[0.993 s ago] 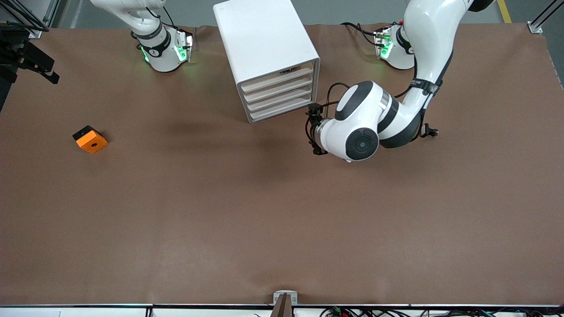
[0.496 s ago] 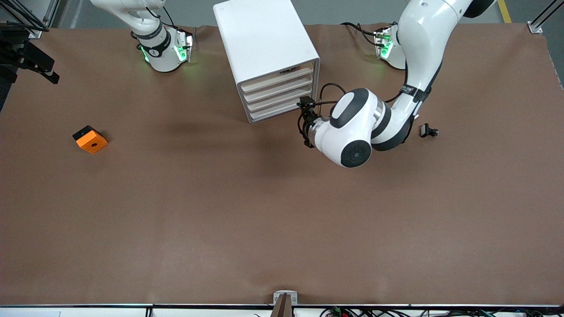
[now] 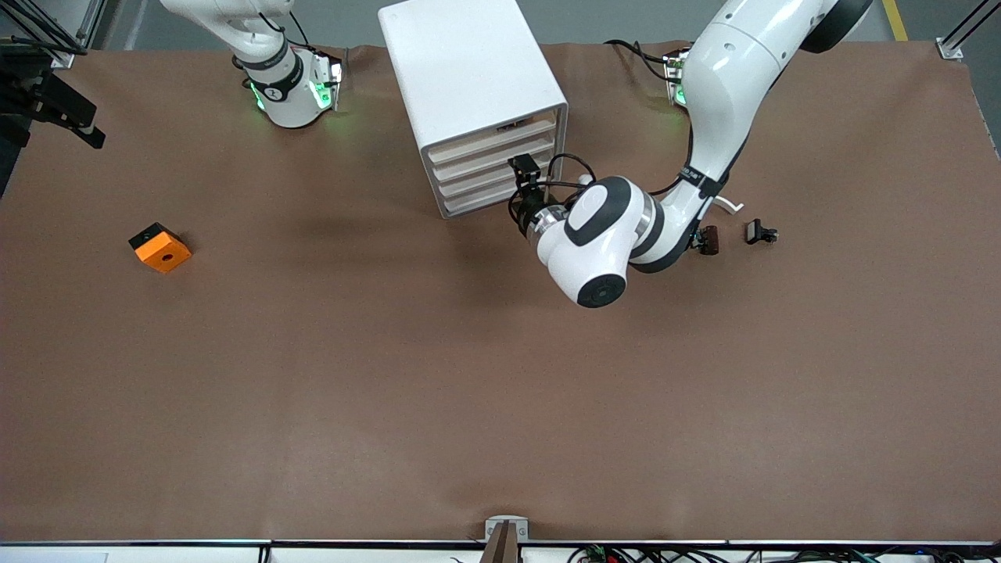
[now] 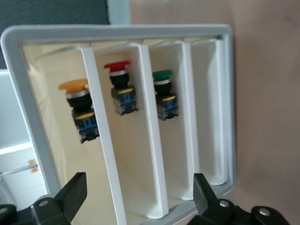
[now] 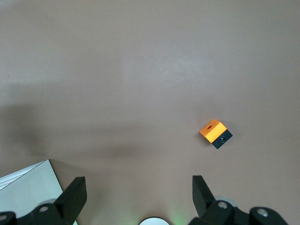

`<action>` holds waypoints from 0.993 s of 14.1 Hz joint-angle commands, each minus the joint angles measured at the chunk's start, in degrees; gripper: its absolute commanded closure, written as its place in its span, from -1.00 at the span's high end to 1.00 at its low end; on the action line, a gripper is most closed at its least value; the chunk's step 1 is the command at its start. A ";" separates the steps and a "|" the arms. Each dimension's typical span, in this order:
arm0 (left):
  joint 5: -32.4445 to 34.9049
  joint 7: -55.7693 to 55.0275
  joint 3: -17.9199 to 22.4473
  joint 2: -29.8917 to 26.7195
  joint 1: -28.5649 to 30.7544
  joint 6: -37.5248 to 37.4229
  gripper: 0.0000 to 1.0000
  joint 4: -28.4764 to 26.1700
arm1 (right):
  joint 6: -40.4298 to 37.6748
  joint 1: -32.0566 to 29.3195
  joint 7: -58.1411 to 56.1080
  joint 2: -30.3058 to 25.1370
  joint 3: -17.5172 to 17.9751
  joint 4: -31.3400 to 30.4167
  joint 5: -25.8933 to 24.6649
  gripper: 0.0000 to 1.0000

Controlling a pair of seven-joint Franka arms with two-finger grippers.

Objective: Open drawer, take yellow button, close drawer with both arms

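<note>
The white cabinet [image 3: 469,78] stands at the table's far middle with all four cream-fronted drawers [image 3: 491,168] shut. My left gripper [image 3: 518,199] is open just in front of the drawer fronts, near the lower ones. In the left wrist view the open gripper [image 4: 139,201] faces the cabinet front [image 4: 117,33]. The button [image 4: 77,110], with its yellow-orange cap, sits in the end drawer. A red-capped button [image 4: 119,89] and a green-capped one [image 4: 164,93] sit in the two drawers beside it. My right gripper [image 5: 139,201] is open and empty, high over the table, and waits.
The orange block [image 3: 160,247] lies toward the right arm's end of the table and also shows in the right wrist view [image 5: 215,133]. A brown part [image 3: 710,239], a black part [image 3: 760,232] and a white arc [image 3: 727,205] lie beside the left arm's forearm.
My left arm has swung its gripper toward the cabinet, from beside its corner to in front of the drawer fronts. The brown part and white arc are now uncovered. The right arm has not moved.
</note>
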 commanded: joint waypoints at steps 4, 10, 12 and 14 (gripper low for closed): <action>-9.81 -4.44 0.04 4.94 -0.07 -1.35 0.56 1.21 | -0.40 -1.10 -0.40 1.81 0.00 0.38 0.04 1.00; -10.97 -4.99 0.13 6.00 -2.54 -3.10 0.26 0.60 | -0.67 -1.27 -0.49 7.35 0.09 0.38 -0.58 1.00; -11.32 -4.99 0.04 5.92 -2.62 -5.47 0.26 0.68 | -0.75 -1.27 -0.49 8.40 0.09 0.38 -0.58 1.00; -11.59 -5.08 0.04 5.91 -2.97 -7.06 0.26 0.60 | -0.75 -1.79 -0.41 11.46 0.09 0.46 -0.67 1.00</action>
